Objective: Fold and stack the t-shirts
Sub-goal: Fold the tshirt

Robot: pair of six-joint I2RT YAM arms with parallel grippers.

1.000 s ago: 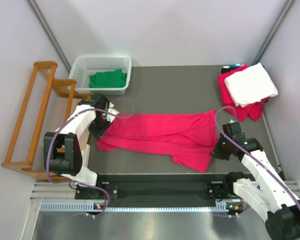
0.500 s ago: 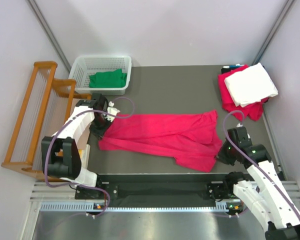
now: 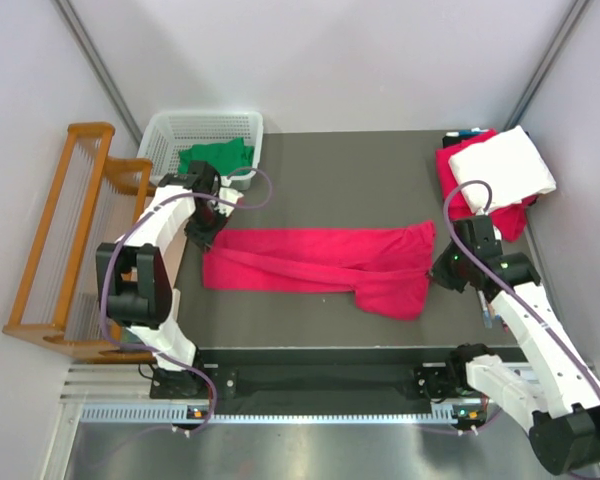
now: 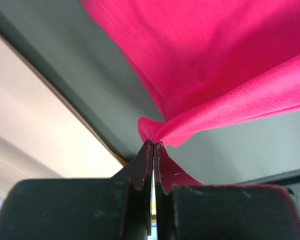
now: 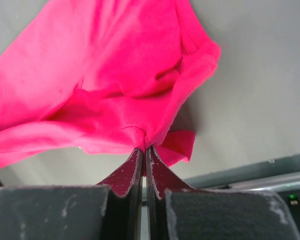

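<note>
A pink t-shirt [image 3: 320,262] lies stretched across the middle of the dark table. My left gripper [image 3: 206,228] is shut on its left end, where the pinched cloth [image 4: 155,131] bunches at the fingertips. My right gripper [image 3: 442,272] is shut on its right end, where the pinched cloth [image 5: 140,137] also bunches. A folded white shirt [image 3: 502,168] lies on a folded red shirt [image 3: 458,190] at the back right. A green shirt [image 3: 216,158] lies in the white basket [image 3: 166,130].
A wooden rack [image 3: 65,230] stands along the left edge of the table. The white basket sits at the back left corner. A small blue item [image 3: 467,132] lies behind the stack. The metal rail [image 3: 310,385] runs along the near edge.
Both grippers have moved toward the back of the table with the pink t-shirt, drawing its near edge backward. The shirt now lies narrower and farther back.
</note>
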